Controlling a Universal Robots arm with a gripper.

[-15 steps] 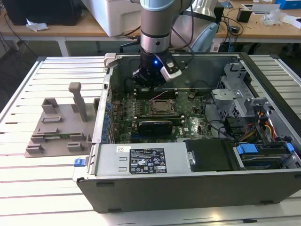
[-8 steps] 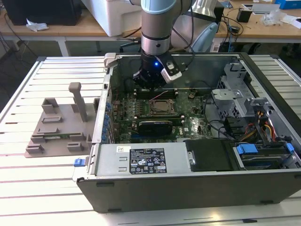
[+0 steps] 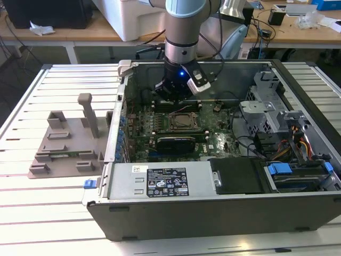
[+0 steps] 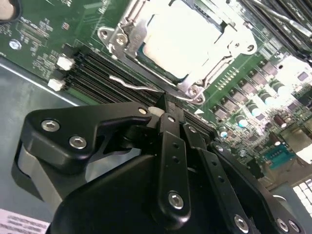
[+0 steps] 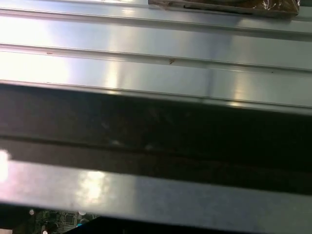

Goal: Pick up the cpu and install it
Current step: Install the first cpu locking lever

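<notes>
A: The cpu (image 4: 178, 41) — where does it sit?

B: In the socket (image 4: 127, 29) on the motherboard (image 4: 39, 29). In the second wrist view its bright silver top lies flat inside the metal frame, with a thin dark-green edge showing along one side. The glare washes out most of its surface.

A: And in the exterior view?

B: There the cpu (image 3: 184, 121) is a small square in the socket (image 3: 184, 129), near the middle of the motherboard (image 3: 139, 144), inside the open case (image 3: 213, 210) that lies on its side on the slatted desk (image 3: 58, 213).

A: Where is the pincer?

B: The pincer (image 3: 171, 96) hangs inside the case, just behind the socket as the exterior view sees it, above the board's far part. A blue light glows on the wrist above it.

A: Is it holding anything?

B: In the second wrist view the pincer (image 4: 163, 111) shows its black links drawn in, and the fingers (image 4: 170, 122) meet at the tips, pressed together. I see nothing between them. The tips hover just beside the socket's frame, over the dark memory slots (image 4: 92, 73).

A: What else is around?

B: A black card (image 3: 176, 143) lies just in front of the socket, and a grey tray (image 3: 66, 144) of holders stands on the desk at the exterior view's left, apart from the case. The first wrist view shows pale desk slats (image 5: 146, 63) and a dark edge of the case (image 5: 156, 136).
</notes>
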